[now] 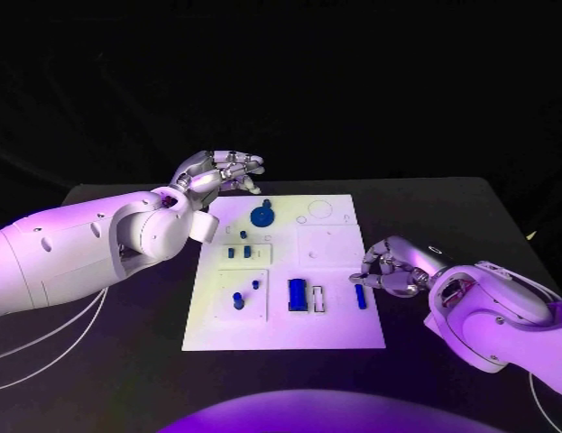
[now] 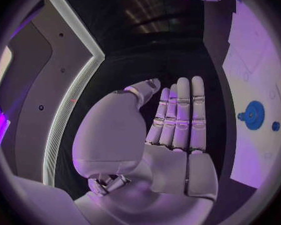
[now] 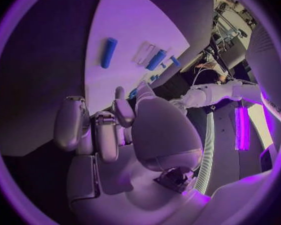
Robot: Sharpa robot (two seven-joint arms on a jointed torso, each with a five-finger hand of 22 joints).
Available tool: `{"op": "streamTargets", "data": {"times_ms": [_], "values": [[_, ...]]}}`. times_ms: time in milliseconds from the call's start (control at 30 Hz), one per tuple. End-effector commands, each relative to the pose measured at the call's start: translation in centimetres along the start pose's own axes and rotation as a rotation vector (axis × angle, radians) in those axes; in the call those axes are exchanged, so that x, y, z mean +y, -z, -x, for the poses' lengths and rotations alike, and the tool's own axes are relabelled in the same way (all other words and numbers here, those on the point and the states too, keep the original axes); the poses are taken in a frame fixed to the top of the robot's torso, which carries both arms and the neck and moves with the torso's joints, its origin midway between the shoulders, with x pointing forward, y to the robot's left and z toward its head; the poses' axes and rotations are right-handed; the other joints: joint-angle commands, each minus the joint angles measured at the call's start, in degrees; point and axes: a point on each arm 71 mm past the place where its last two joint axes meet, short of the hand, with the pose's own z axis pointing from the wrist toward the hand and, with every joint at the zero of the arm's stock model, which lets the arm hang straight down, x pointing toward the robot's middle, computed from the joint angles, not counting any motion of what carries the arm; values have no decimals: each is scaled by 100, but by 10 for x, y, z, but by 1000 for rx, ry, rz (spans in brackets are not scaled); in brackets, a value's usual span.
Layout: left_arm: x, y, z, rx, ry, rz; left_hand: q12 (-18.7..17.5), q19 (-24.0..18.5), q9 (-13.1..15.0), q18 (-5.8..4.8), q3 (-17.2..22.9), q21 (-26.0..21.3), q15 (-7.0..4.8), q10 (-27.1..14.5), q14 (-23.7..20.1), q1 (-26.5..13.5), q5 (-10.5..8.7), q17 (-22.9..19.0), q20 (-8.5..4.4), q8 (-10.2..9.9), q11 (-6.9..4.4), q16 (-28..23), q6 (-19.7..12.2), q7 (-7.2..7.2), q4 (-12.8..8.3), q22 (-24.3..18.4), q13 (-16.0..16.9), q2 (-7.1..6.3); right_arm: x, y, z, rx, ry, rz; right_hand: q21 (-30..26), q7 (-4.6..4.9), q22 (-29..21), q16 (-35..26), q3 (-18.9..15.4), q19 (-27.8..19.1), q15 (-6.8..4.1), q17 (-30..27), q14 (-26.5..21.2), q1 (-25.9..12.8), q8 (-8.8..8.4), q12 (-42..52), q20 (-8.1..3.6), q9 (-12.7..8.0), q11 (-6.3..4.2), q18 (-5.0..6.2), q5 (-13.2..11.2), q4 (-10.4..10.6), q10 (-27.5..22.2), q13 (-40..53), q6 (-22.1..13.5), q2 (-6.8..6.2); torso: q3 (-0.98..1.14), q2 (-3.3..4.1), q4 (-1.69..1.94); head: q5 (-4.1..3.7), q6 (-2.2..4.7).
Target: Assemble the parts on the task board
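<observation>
I see the task board (image 1: pixel 285 311) lying flat in the middle of the black counter (image 1: pixel 450 203), its long side running away from me. On it, the round blue disc (image 1: pixel 262 216) sits near the far edge, toward the left. Two small blue pegs (image 1: pixel 239 253) stand in a square recess around the middle of the left half, and two more small blue pieces (image 1: pixel 239 299) sit in the recess nearer to me. A wide blue block (image 1: pixel 298 294) stands toward the near part of the board, with a pale framed slot (image 1: pixel 318 299) just beside it and a slim blue bar (image 1: pixel 360 296) close to the right edge.

My left robot hand (image 1: pixel 218 172) hangs over the counter just off the board's far left corner, near the disc but apart from it. In the left wrist view its fingers (image 2: pixel 181 112) are straight and side by side, thumb apart, and it holds nothing.

My right robot hand (image 1: pixel 391 268) sits at the board's right edge, just beside the slim blue bar. Its fingers (image 3: pixel 106 130) are curled inward; I cannot tell whether a fingertip touches the bar, and I see nothing in its grasp.
</observation>
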Motion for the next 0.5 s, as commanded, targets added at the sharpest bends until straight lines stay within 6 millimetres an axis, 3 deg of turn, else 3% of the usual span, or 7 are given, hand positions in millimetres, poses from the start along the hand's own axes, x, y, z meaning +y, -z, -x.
{"op": "streamTargets", "data": {"times_ms": [33,167,367,500], "values": [[-1,0,-3,17,10,-8,-29,-17,9,60,-25,-27,6,-3,-20,-9,25,10,30,-30,23,-25,-1,35,2,-5,1,34,-11,5,1,-4,24,-15,12,13,598,-2,-9,-12,25,881,477,82,-32,-21,39,-16,26,-44,-18,13,-11,1,-10,-11,-2,-3,-11,-19,8],[-1,-1,-3,17,10,-8,-29,-17,9,60,-25,-27,6,-3,-20,-9,25,10,30,-30,23,-25,-1,35,2,-5,1,34,-20,8,-2,2,59,-39,15,11,601,-1,-2,-11,24,883,477,114,-37,-29,39,-21,25,-45,-11,14,-16,-4,2,-9,2,-13,-35,-19,0],[-1,-1,-3,19,11,-8,-29,-17,9,60,-25,-27,6,-3,-20,-9,25,10,30,-30,23,-25,-1,35,2,-5,1,34,-26,9,-14,29,87,-66,0,-3,598,-5,-10,-15,20,873,474,130,-15,-59,38,-18,15,-42,-2,36,-34,-24,75,-16,3,-8,-11,-26,-4],[-1,0,-3,16,10,-7,-29,-17,9,60,-25,-27,6,-3,-20,-9,25,10,30,-30,23,-25,-1,35,2,-5,1,34,-25,7,-22,40,93,-64,-18,-5,591,-8,-19,-21,18,865,472,125,-12,-76,37,-17,14,-38,0,44,-44,-37,88,-23,10,-6,-14,-17,-12]]}}
